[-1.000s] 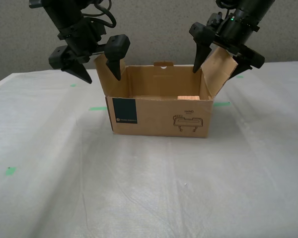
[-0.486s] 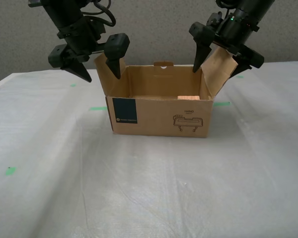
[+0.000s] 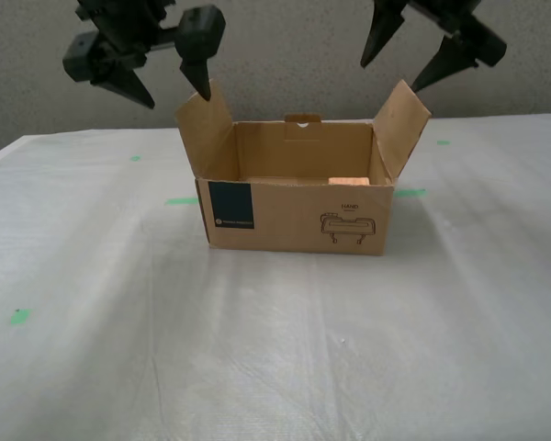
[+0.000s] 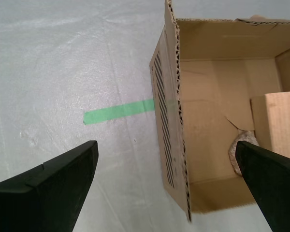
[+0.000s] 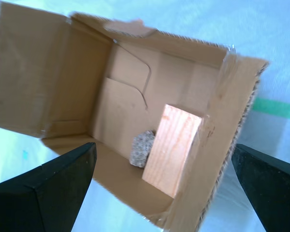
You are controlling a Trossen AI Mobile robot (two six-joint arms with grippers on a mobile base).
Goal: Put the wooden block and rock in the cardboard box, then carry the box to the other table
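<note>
The cardboard box (image 3: 294,197) is seen set on the bench (image 3: 275,349), wooden block (image 5: 173,143) and rock (image 5: 142,149) inside; both sets of jaws, released and empty, are held above opposite side flaps, apparently equally near.

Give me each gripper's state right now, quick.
My first gripper: open, holding nothing, above the cardboard box.
My second gripper: open, holding nothing, straddling a side flap.
</note>
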